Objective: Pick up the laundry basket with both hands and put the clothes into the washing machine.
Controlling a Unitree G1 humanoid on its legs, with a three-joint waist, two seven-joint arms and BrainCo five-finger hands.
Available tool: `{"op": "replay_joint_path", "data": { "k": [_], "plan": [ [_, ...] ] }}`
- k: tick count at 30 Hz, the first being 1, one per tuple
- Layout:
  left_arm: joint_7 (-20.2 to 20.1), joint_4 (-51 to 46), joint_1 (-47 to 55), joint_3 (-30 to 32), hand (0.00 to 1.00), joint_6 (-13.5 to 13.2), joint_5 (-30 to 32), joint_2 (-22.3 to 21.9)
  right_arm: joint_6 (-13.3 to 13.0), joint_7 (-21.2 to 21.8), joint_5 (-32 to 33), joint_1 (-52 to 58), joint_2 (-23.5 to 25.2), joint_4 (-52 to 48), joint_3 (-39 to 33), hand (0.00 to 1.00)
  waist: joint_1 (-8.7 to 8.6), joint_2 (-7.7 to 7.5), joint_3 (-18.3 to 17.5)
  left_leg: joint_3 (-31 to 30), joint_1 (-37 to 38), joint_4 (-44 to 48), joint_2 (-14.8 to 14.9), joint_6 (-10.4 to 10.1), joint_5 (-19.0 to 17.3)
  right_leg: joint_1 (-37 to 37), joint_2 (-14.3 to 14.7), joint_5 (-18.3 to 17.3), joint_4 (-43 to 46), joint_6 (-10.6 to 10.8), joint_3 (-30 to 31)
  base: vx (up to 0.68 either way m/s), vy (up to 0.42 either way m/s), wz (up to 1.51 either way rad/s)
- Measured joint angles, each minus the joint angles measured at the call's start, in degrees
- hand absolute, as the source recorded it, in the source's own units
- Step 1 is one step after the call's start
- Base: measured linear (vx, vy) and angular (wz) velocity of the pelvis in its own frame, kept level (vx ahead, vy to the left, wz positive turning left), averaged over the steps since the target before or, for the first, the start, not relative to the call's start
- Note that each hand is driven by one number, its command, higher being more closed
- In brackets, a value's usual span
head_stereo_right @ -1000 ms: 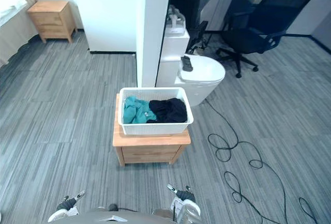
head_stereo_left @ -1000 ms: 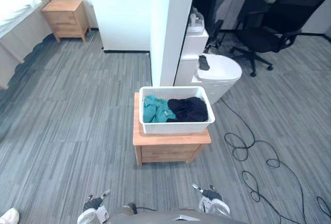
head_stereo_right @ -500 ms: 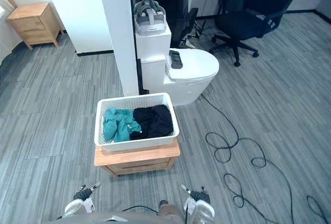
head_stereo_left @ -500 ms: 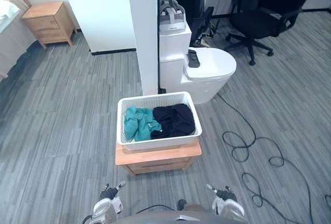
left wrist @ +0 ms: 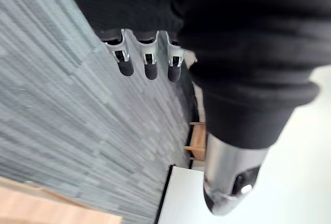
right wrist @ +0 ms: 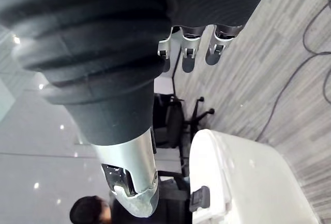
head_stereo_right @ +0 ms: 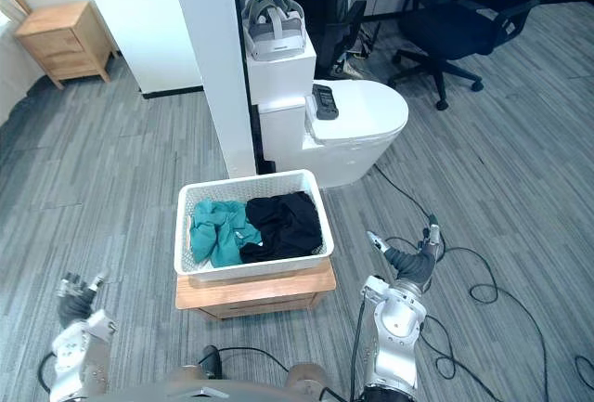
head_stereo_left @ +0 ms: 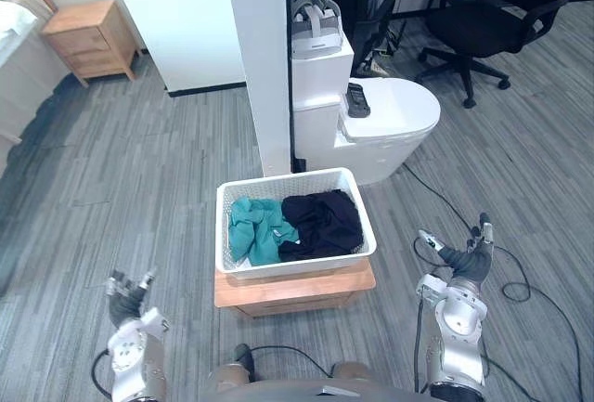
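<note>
A white laundry basket [head_stereo_left: 227, 226] stands on a low wooden stand [head_stereo_left: 297, 289] in the middle of the grey floor. Teal clothes [head_stereo_left: 258, 231] lie in its left half and black clothes [head_stereo_left: 321, 222] in its right half. My left hand [head_stereo_left: 125, 297] hangs open to the left of the stand, well apart from the basket. On the other side my right hand [head_stereo_left: 461, 259] is raised, open, with straight fingers [right wrist: 186, 58], also clear of the basket. The left hand's fingers [left wrist: 147, 66] are straight over bare floor.
A white pillar [head_stereo_left: 264, 58] rises just behind the basket. Beside it stands a white toilet-shaped unit [head_stereo_left: 390, 123] with a headset [head_stereo_left: 314, 17] and a black remote [head_stereo_left: 356, 100] on top. A black office chair [head_stereo_left: 497, 26] is far right, a wooden nightstand [head_stereo_left: 93, 40] far left. A person's head [right wrist: 93, 211] shows in the right wrist view.
Both arms have risen into view, one on each side of the basket. The camera shifted slightly; the basket sits where it was on the stand.
</note>
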Motion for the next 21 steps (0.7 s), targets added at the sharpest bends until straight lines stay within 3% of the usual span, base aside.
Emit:
{"op": "replay_joint_path", "data": {
  "k": [6,12,15,21],
  "plan": [
    [0.1,-6.0,-1.7,4.1,0.0,-0.2,2.7,2.1,0.8,0.4,-2.3,-3.9,-1.4,-2.5,-1.1,0.0,-0.44,0.82,-0.2,1.9,2.0,-3.9,-1.6,1.1,0.8,1.8,-1.0,3.1,-5.9,1.5,1.7,0.06,0.089,-0.15],
    [-0.3,-5.6,-5.7,3.0,0.0,0.4,4.4,3.9,2.0,1.7,-4.2,-7.1,-6.7,-2.1,-0.4,0.0,-0.94,2.26,0.3,3.0,-0.2,-5.3,-1.6,1.8,1.8,0.5,-0.7,6.2,-10.2,1.8,2.4,0.0,0.027,-0.09],
    [-1.2,-1.2,-8.7,-1.2,0.0,0.9,4.5,7.7,2.6,3.0,-4.1,-10.8,-11.8,0.0,1.2,0.0,-1.53,3.43,1.4,3.2,-2.7,-7.5,-1.5,1.9,4.2,-2.7,-0.1,7.9,-11.0,1.8,2.7,-0.05,-0.01,-0.02],
    [-1.6,13.1,-18.7,-6.7,0.0,2.3,5.6,11.2,3.9,3.5,-1.4,-20.9,-19.4,10.2,4.5,0.0,-1.71,3.68,5.6,4.6,-6.3,-7.9,-0.6,2.2,6.1,-7.3,0.9,10.4,-11.5,1.6,4.4,-0.07,-0.012,-0.13]
  ]
}}
